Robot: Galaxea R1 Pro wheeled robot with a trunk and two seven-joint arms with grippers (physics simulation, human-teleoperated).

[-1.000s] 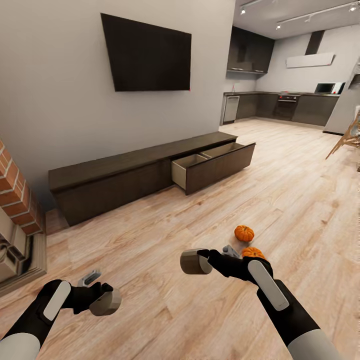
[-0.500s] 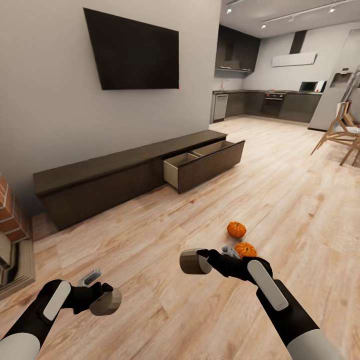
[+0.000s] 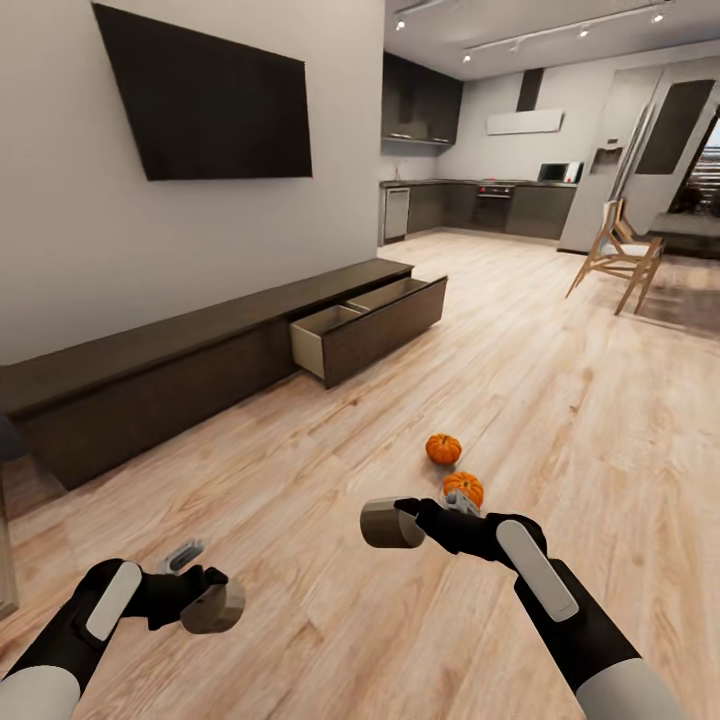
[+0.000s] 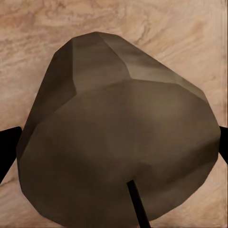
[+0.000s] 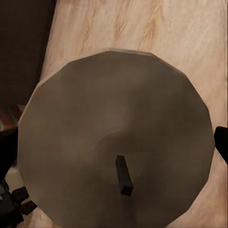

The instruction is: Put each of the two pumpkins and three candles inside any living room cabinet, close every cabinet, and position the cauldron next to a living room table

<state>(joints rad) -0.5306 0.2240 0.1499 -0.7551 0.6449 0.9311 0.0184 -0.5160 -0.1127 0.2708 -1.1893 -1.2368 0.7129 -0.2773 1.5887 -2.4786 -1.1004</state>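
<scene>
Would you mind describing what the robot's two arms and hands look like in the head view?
Both arms are alike: white rounded upper segments at the frame's bottom, then glossy black forearms, each with a long white oval panel. The left hand and right hand have black wrists and small black fingers. No cables or markings show.

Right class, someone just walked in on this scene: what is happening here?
A two-armed robot stands on a wooden living-room floor. Its left gripper holds a stubby grey-beige candle, and its right gripper holds another grey-beige candle. Two small ribbed orange pumpkins lie on the floor just ahead. The long dark brown wooden TV cabinet has one drawer pulled open.
</scene>
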